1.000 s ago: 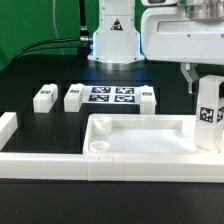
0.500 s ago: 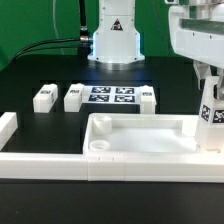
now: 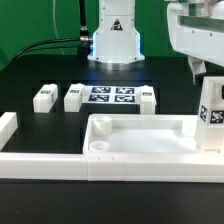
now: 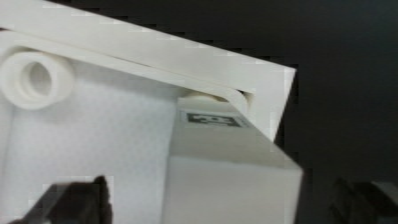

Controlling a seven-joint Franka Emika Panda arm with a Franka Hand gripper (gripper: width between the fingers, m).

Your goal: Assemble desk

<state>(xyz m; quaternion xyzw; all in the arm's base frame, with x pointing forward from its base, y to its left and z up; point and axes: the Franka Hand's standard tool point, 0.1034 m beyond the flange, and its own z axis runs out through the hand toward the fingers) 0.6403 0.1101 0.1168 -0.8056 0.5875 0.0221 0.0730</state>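
Exterior view: your leg (image 3: 211,118) stands upright at the desk top's (image 3: 140,146) corner, exterior view's right.
Gripper (image 4: 210,198): jaws spread astride that leg, not clamping it.

White tray-like top (image 3: 140,138), white upright leg (image 3: 208,136) bearing a black-and-white square tag (image 3: 212,114), and white loose legs (image 3: 44,97) on a black desk (image 3: 40,68); marker board (image 3: 112,96) white with black-patterned tags (image 3: 101,92).

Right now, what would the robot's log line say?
desk top: lying rim up | leg: upright at its corner, exterior view's right | gripper: open, over leg
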